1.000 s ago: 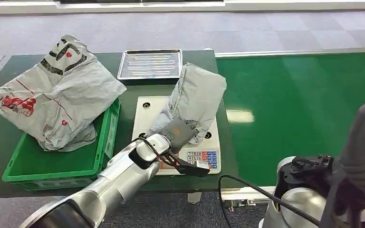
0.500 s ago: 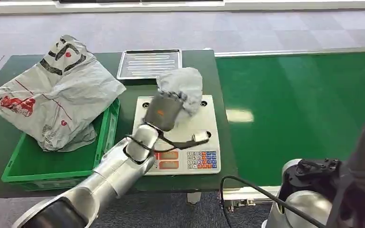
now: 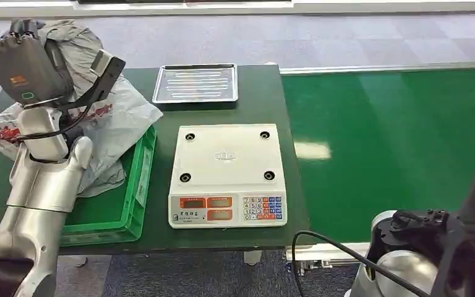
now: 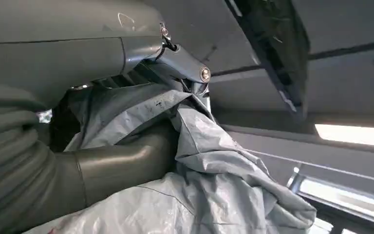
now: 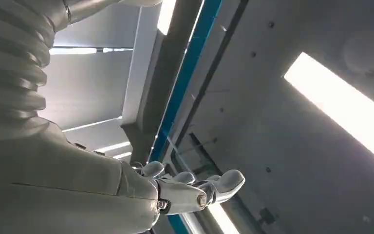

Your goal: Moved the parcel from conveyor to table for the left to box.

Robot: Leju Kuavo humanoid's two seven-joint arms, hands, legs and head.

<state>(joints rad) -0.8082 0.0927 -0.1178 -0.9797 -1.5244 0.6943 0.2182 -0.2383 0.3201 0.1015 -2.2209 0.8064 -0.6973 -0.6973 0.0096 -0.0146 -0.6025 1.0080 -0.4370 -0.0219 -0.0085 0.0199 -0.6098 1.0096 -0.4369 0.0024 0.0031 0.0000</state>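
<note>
My left hand (image 3: 28, 71) is raised high at the far left and grips a grey plastic parcel (image 3: 74, 34), above the big printed grey bag (image 3: 120, 114) that lies in the green crate (image 3: 137, 179). In the left wrist view the thick thumb (image 4: 121, 158) presses into the crumpled parcel (image 4: 214, 180) and the fingers wrap over it. My right hand (image 5: 195, 187) holds nothing, its pale fingers apart against the ceiling. The right arm (image 3: 420, 247) stays low at the bottom right of the head view.
A white scale (image 3: 227, 161) with a bare platform stands mid-table, and a metal tray (image 3: 195, 83) lies behind it. The green conveyor belt (image 3: 396, 142) runs along the right side. The dark green table (image 3: 260, 93) edges the crate.
My left hand lifted the grey parcel off the scale and swung it left and up over the crate. The scale platform is now bare. The right arm barely moved.
</note>
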